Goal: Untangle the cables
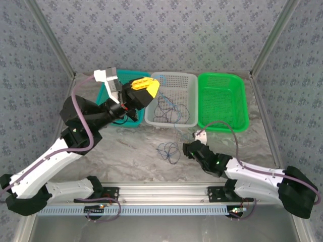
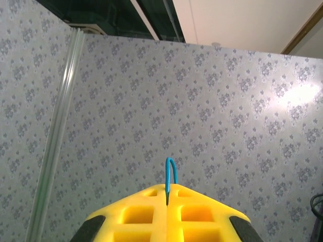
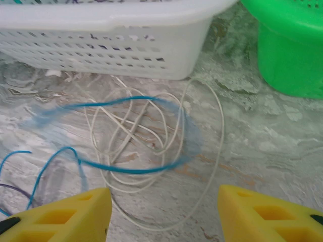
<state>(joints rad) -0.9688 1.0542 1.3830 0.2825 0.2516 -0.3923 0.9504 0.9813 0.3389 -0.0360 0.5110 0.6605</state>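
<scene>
Blue and whitish cables (image 3: 136,170) lie looped just ahead of the right gripper (image 3: 162,196), its fingers spread and holding nothing. The left gripper (image 2: 167,190), pressed together, pinches a blue strand (image 2: 167,174) sticking out past its tips.

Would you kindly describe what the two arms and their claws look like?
The left arm and right arm have white shells and black joints, each trailing a lilac-grey cable. The left claw and right claw have blocky yellow fingers with square recesses.
</scene>
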